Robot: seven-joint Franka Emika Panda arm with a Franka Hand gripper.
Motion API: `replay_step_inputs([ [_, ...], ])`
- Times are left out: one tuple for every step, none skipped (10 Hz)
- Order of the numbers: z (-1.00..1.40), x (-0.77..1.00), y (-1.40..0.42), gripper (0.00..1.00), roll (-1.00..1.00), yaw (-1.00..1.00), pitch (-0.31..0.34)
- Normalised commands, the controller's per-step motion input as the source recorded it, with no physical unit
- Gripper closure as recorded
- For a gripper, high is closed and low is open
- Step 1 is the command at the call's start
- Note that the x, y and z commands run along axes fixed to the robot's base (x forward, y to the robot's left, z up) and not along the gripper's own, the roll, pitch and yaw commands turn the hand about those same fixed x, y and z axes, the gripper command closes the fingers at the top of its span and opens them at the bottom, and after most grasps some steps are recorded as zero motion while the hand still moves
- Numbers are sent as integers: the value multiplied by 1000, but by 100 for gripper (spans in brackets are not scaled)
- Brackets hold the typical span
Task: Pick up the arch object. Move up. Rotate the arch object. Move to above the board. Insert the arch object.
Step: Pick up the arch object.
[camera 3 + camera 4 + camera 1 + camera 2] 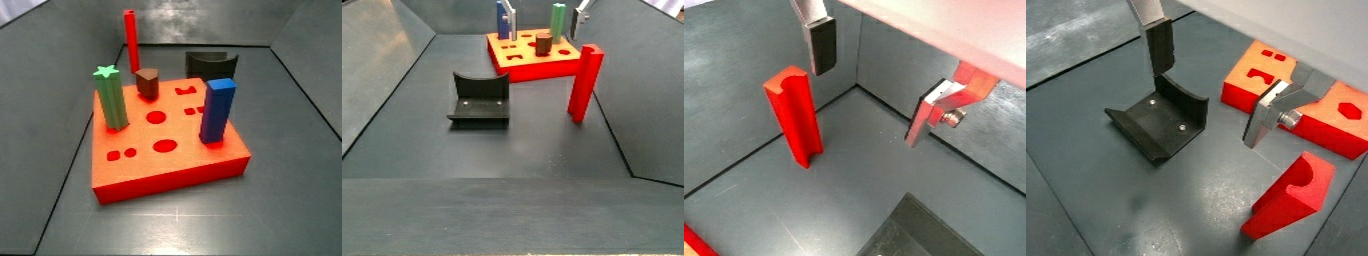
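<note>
The arch object (794, 115) is a tall bright-red bar that stands upright on the dark floor, apart from the board (174, 165). It also shows in a side view (584, 85), to the right of the fixture. My gripper (881, 80) hangs open above the floor with nothing between its fingers. One finger (822, 45) is just above and beside the bar's top, without touching it. In the wrist view toward the board, the gripper (1213, 85) hovers between the fixture (1160, 120) and the board (1247, 95). Only one side view clearly shows the gripper.
On the board stand a green star peg (110, 100), a brown peg (146, 83) and a blue pillar (218, 110). The dark fixture (478, 98) sits on the floor left of the arch object. Grey walls (396, 70) enclose the floor.
</note>
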Motion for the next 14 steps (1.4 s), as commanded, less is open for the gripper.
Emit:
replay_step_inputs([
  [-100,-314,123,0,0,0,0],
  [-74,-586,71,0,0,0,0],
  [-14,-717,109,0,0,0,-1],
  [0,-691,57,0,14,0,-83],
  [0,-669,0,0,39,0,-103],
  [71,-686,0,0,40,0,-179],
  [23,-651,-63,0,104,66,-159],
  [0,-540,-94,0,159,306,-101],
  [-11,-449,-74,0,167,497,-53],
  [-69,-311,-200,0,226,600,-20],
  [-137,-251,-246,0,236,583,-7],
  [-206,-149,-246,0,183,400,0],
  [-223,-117,-157,0,100,160,0],
  [-263,-46,-117,0,76,117,0],
])
